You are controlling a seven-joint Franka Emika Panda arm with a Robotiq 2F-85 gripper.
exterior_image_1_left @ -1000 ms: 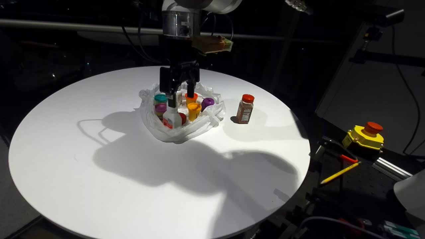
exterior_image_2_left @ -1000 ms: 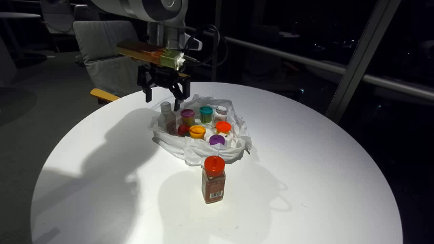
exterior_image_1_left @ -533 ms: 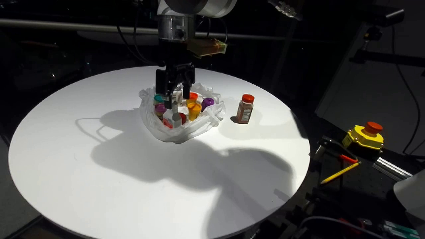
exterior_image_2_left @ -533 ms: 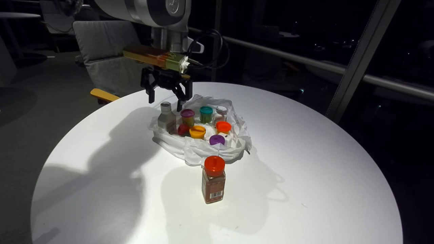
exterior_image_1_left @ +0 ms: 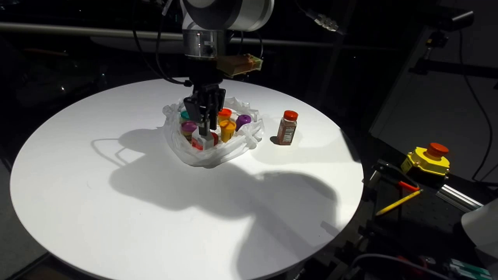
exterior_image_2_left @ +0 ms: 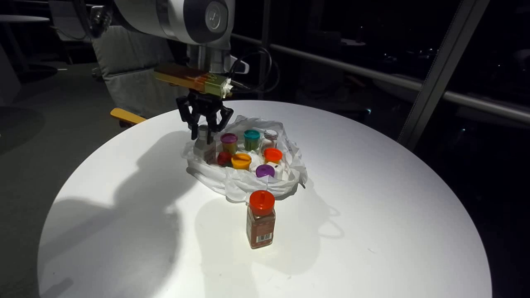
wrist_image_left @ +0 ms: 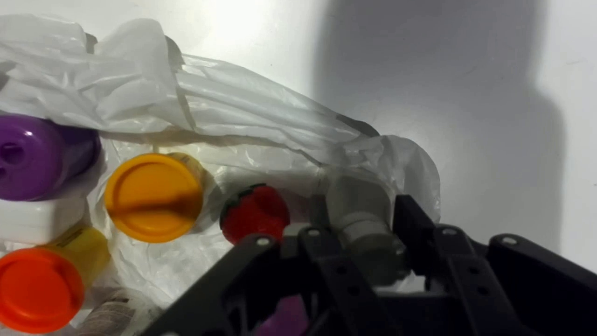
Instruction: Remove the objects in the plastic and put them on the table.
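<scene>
The whitish plastic bag (exterior_image_2_left: 215,187) lies spread on the round white table (exterior_image_2_left: 372,215). Upright in it stands a white bottle (exterior_image_2_left: 205,152), its neck between the fingers of my gripper (exterior_image_2_left: 202,135). In the wrist view both fingers close in around the neck of this bottle (wrist_image_left: 358,200). Beside it sit a red item (wrist_image_left: 256,212), a yellow-orange-lidded tub (wrist_image_left: 154,198), a purple-capped container (wrist_image_left: 32,158) and a red-orange-lidded tub (wrist_image_left: 39,289). Tubs with a magenta lid (exterior_image_2_left: 229,140) and a teal lid (exterior_image_2_left: 251,136), and a clear jar (exterior_image_2_left: 269,140), stand farther back.
A red-capped spice jar (exterior_image_2_left: 261,227) stands on the table just outside the bag. A grey chair (exterior_image_2_left: 136,62) is behind the arm. Off the table, a yellow-and-red stop button (exterior_image_1_left: 428,159) and a pencil (exterior_image_1_left: 398,202) lie on a dark surface.
My gripper has come down over the white bottle, and its fingers have moved from wide apart to partly closed around the bottle's neck. The bag and its contents look unmoved.
</scene>
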